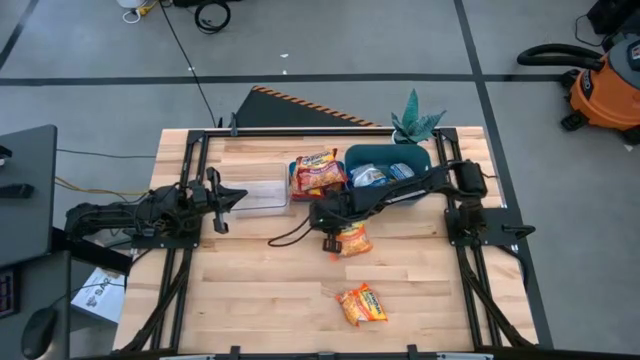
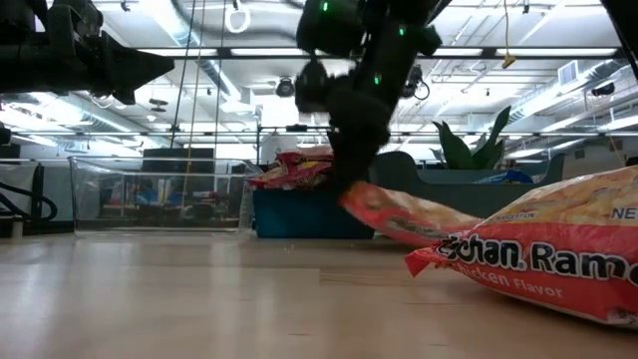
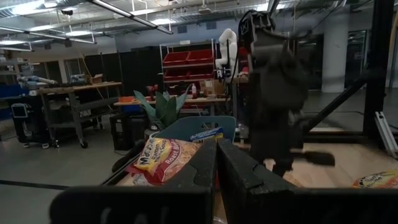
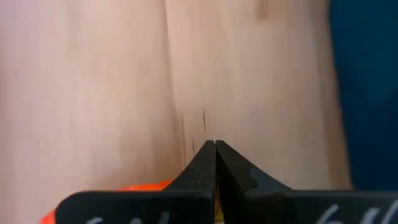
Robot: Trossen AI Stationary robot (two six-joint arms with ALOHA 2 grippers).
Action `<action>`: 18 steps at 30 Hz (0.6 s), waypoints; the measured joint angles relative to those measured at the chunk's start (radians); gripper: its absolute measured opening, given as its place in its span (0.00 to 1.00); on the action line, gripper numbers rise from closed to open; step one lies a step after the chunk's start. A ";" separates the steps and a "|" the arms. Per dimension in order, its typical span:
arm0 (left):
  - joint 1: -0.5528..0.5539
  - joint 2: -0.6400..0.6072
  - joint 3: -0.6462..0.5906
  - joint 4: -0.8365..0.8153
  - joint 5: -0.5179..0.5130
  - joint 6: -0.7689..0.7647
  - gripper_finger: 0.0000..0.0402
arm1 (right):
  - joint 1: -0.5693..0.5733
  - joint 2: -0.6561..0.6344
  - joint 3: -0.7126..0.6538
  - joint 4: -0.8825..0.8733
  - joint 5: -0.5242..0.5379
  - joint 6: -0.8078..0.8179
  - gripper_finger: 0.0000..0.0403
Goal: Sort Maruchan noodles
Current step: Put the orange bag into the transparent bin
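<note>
An orange Maruchan noodle packet (image 1: 354, 239) sits mid-table with my right gripper (image 1: 329, 242) shut on its left end. A second orange packet (image 1: 362, 304) lies flat nearer the front edge and looms large in the low view (image 2: 558, 261). Red-orange packets (image 1: 318, 171) fill a blue bin (image 1: 296, 183) at the back. Blue-silver packets (image 1: 383, 175) lie in a teal bin (image 1: 352, 157) beside it. My left gripper (image 1: 228, 200) hovers shut at the table's left, touching nothing. My right gripper pinches one end of the orange packet (image 2: 355, 197) between its two shut fingers, which slant down from above. The packet tilts, its held end raised and its other end (image 2: 464, 231) low. In the wrist view only an orange strip (image 4: 146, 185) shows beside the fingers.
A clear plastic container (image 1: 262, 194) stands just ahead of my left gripper. A green plant (image 1: 415, 124) sits at the far edge behind the teal bin. Bare wood lies at the front left.
</note>
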 joint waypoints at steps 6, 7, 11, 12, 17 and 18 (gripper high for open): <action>0.000 0.000 0.000 0.000 0.000 0.000 0.05 | 0.008 -0.096 0.000 0.147 0.000 -0.087 0.01; 0.000 0.000 0.000 0.000 0.000 0.000 0.05 | 0.010 -0.108 0.000 0.178 0.000 -0.109 0.01; 0.000 0.000 0.000 0.000 0.000 0.000 0.05 | 0.010 -0.145 0.000 0.314 -0.021 -0.195 0.01; 0.000 0.000 0.000 0.000 0.000 0.000 0.05 | 0.008 -0.149 0.000 0.350 -0.033 -0.217 0.01; 0.000 0.000 0.000 0.000 0.000 0.000 0.05 | -0.014 -0.153 0.000 0.546 -0.126 -0.322 0.01; 0.000 0.000 0.000 0.000 0.000 0.000 0.05 | -0.020 -0.150 0.000 0.590 -0.138 -0.343 0.01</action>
